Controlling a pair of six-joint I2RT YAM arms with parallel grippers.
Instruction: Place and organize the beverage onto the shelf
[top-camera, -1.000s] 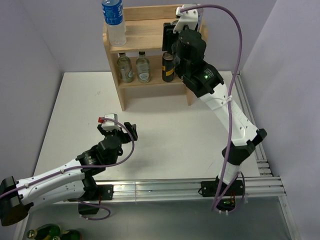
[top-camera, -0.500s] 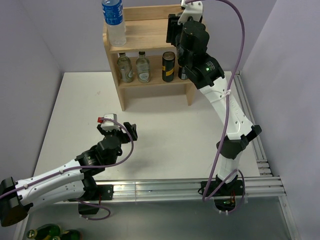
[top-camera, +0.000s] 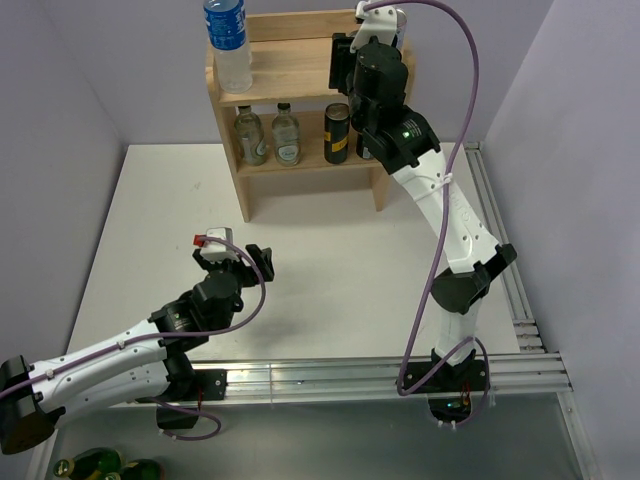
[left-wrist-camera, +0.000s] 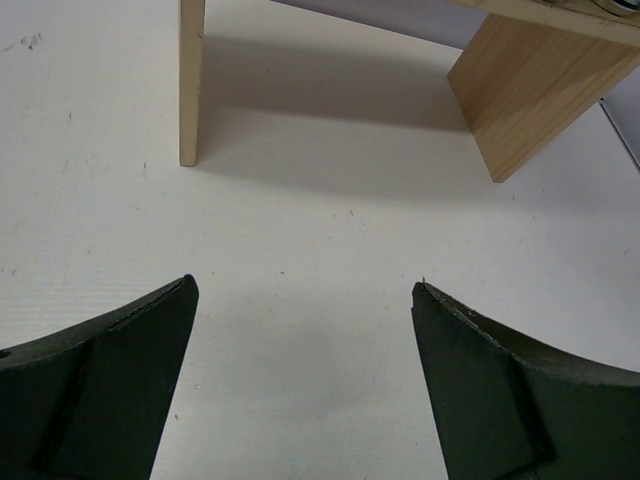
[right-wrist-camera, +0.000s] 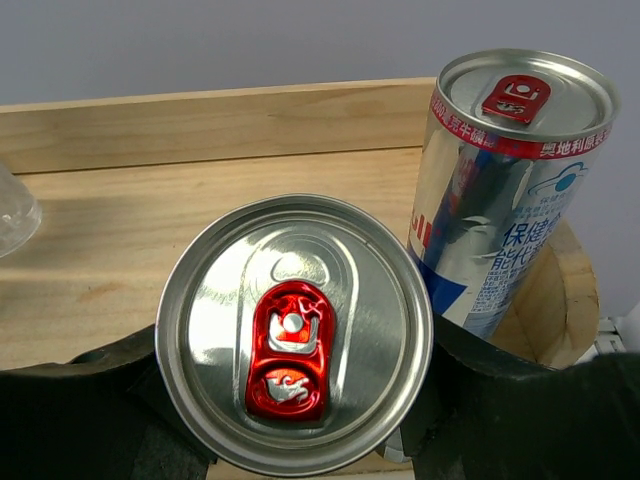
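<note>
Red-tabbed can (right-wrist-camera: 293, 372): upright, clamped in right gripper (right-wrist-camera: 295, 410) over shelf (right-wrist-camera: 200, 130) top tier, just beside blue-silver can (right-wrist-camera: 490, 200), perhaps not yet seated; left gripper (left-wrist-camera: 305, 380) spread wide.

Bright, even light; soft shadows; sharp.

One shelf (top-camera: 290, 60) of two tiers is counted at the far edge of the table (top-camera: 330, 260). One plastic water bottle (top-camera: 228, 40) is seen. Two glass bottles are counted: the left glass bottle (top-camera: 249, 135) and the right glass bottle (top-camera: 286, 133). Two dark cans are seen. Two silver cans are shown in the right wrist view: the near can (right-wrist-camera: 294, 345) and the far can (right-wrist-camera: 500, 190). Two green bottles (top-camera: 95, 465) are seen past the near left corner.
</note>
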